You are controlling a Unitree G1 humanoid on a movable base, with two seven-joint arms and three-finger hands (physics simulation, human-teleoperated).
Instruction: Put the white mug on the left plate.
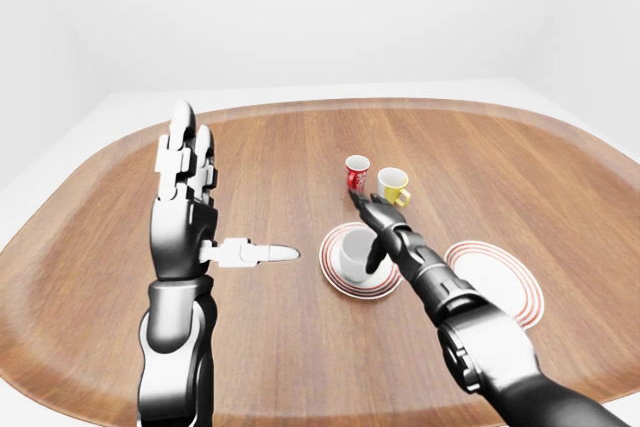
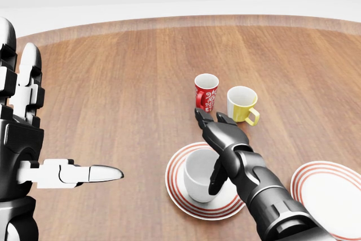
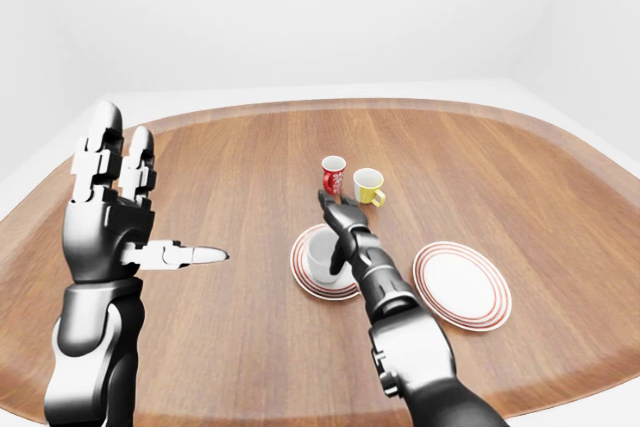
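The white mug (image 2: 198,175) stands upright on the left plate (image 2: 176,187), a white plate with red rings, low in the head view. My right hand (image 2: 213,142) is open just right of and above the mug, fingers spread, thumb hanging beside the mug's right wall. My left hand (image 2: 34,134) is held up at the far left, open, palm flat, thumb pointing right, far from the mug. In the left-eye view the mug (image 1: 353,253) sits inside the plate's rings.
A red patterned mug (image 2: 206,92) and a yellow mug (image 2: 242,104) stand just above my right hand. A second ringed plate (image 2: 330,196) lies at the lower right. The round wooden table (image 2: 113,83) stretches all around.
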